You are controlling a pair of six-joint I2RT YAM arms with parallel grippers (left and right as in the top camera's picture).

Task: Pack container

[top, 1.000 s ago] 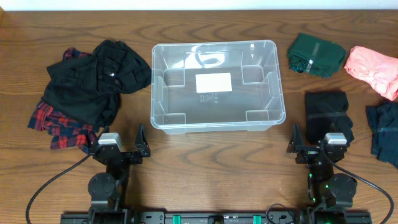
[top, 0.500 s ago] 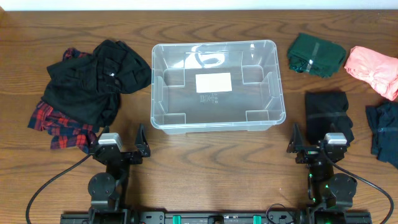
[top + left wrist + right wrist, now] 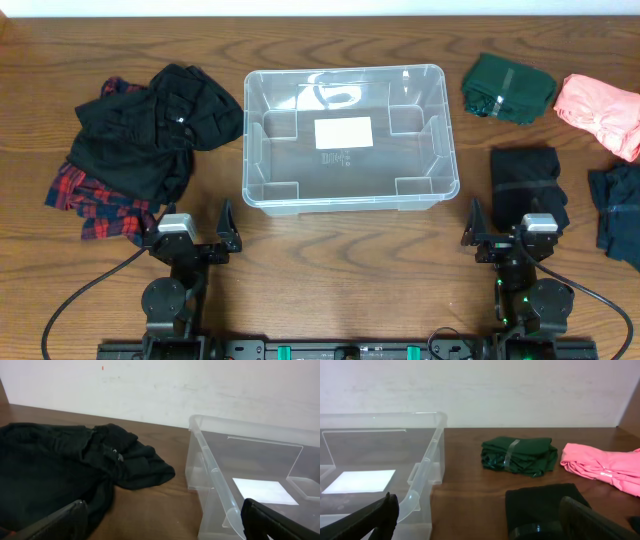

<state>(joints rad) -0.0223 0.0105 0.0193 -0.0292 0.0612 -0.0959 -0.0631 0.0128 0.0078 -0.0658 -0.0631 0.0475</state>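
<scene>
At the near edge of the table, waits with left gripper [image 3: 188,232] and right gripper [image 3: 518,230] both spread wide and empty, flanking the container [image 3: 345,200] set mid-table, mouth up, bare inside, handy to black heap [image 3: 160,130] and folded black garment [image 3: 525,175] alike.

Near the left edge the heaped garment [image 3: 160,125] was black, with red-and-black plaid fabric [image 3: 90,200] beneath. The container [image 3: 345,70] was colourless, its label [image 3: 343,132] white. Toward the far right corner were a dark green folded garment [image 3: 508,88] and a pink garment [image 3: 600,112]. By the right edge lay black folded cloth [image 3: 525,175] and dark navy fabric [image 3: 620,210].
</scene>
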